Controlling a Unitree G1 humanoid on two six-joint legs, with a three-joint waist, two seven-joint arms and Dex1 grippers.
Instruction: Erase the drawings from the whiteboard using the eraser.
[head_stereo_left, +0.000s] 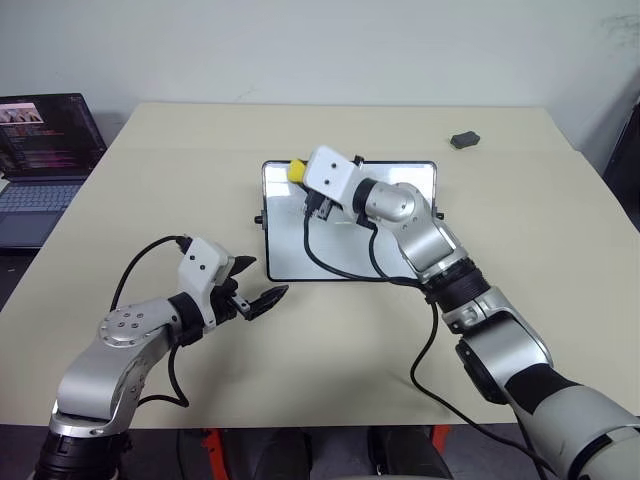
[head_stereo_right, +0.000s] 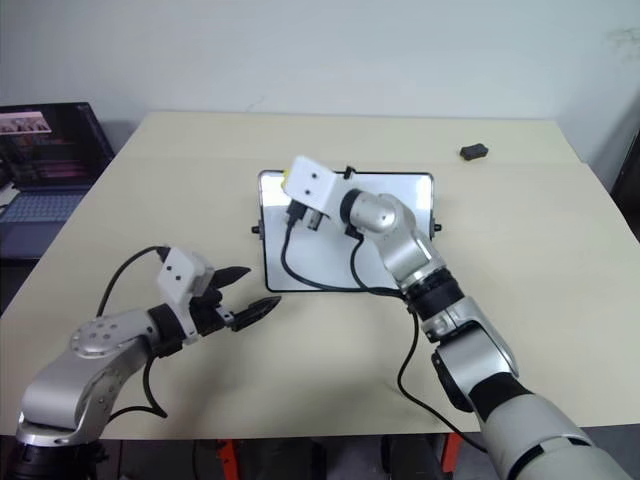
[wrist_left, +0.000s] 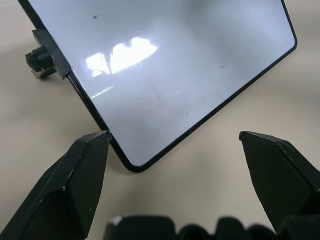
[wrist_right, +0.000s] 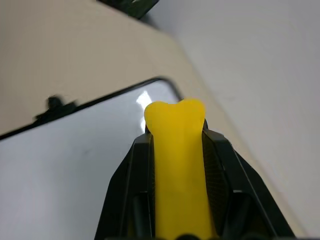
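On the beige table (head_stereo_left: 150, 150), whiteboard (head_stereo_left: 330, 255), right jaws clamping yellow eraser (wrist_right: 177, 165), left jaws spread, laptop (head_stereo_left: 40, 165) alongside.

Right gripper (wrist_right: 177, 145) outstretched, fingers clamped together; left gripper (head_stereo_left: 258, 288) low and near, fingers spread wide.

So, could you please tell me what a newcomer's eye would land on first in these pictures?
Probably the bright yellow eraser, clamped in the right end effector over the far left corner of the whiteboard, which lies mid-table and looks wiped clean. Next, the left end effector, its black fingers spread open just off the board's near left corner. A laptop sits at the table's left edge, and a small dark lump far right.
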